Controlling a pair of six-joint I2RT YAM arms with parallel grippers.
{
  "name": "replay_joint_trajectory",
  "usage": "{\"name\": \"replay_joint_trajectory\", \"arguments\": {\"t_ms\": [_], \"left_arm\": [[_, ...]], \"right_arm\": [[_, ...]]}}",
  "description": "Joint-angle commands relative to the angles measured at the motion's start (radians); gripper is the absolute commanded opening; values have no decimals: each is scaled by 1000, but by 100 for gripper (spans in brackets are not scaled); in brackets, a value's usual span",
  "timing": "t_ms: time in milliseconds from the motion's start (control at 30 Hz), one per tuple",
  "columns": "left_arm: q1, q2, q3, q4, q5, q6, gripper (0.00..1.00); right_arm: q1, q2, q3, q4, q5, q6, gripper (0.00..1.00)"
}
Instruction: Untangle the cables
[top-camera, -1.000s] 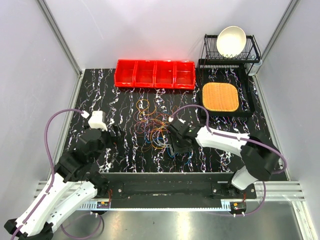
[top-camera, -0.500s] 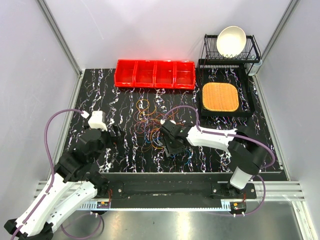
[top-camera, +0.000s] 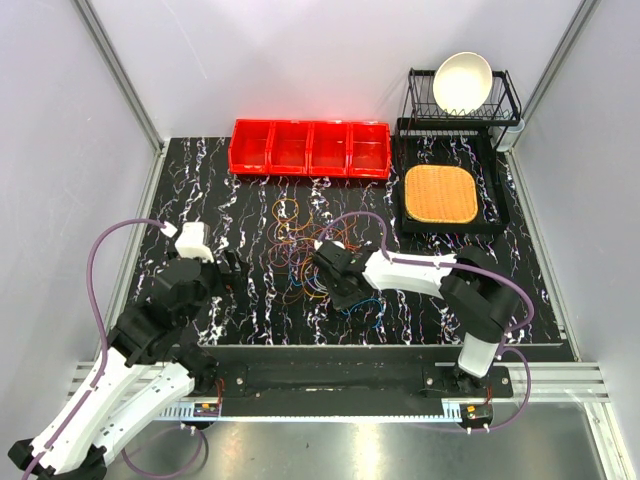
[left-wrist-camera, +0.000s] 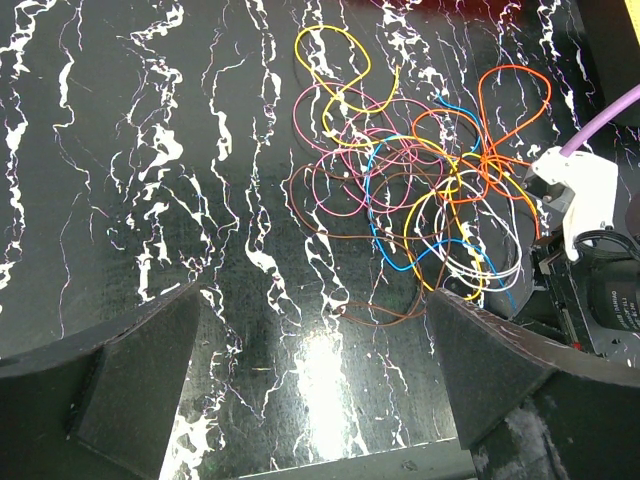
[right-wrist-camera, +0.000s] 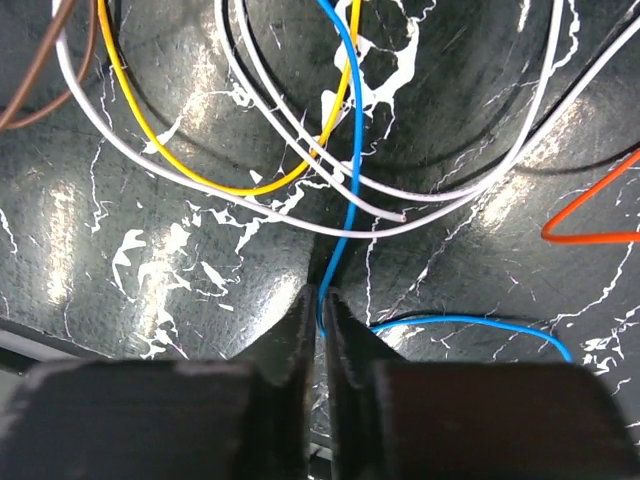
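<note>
The cables (top-camera: 305, 250) lie as a tangle of thin coloured loops in the middle of the black marbled mat; they also show in the left wrist view (left-wrist-camera: 420, 190). My right gripper (top-camera: 333, 290) sits low over the tangle's near right part. In the right wrist view it (right-wrist-camera: 322, 300) is shut on a blue cable (right-wrist-camera: 345, 150), with white (right-wrist-camera: 440, 190) and yellow (right-wrist-camera: 200, 170) cables lying beyond it. My left gripper (top-camera: 232, 262) is open and empty, left of the tangle; its fingers (left-wrist-camera: 130, 380) frame bare mat, with a brown loop (left-wrist-camera: 385, 315) just ahead.
A red bin with several compartments (top-camera: 310, 148) stands at the back. A black tray with an orange woven mat (top-camera: 440, 193) is at the back right, behind it a wire rack holding a white bowl (top-camera: 462, 82). Walls close the sides.
My right gripper has come down a little over the tangle's near right part. The left arm has not moved.
</note>
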Motion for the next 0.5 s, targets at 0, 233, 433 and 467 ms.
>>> {"name": "replay_joint_trajectory", "arguments": {"t_ms": [0, 233, 433, 467], "left_arm": [[5, -11, 14, 12, -2, 17, 99], [5, 12, 24, 19, 5, -21, 99], [3, 57, 47, 133, 179, -72, 94], [3, 57, 46, 150, 185, -75, 94]], "right_arm": [[17, -9, 58, -31, 27, -24, 8], [17, -216, 315, -211, -88, -124, 0], [15, -306, 670, -281, -174, -196, 0], [18, -307, 698, -281, -186, -199, 0]]}}
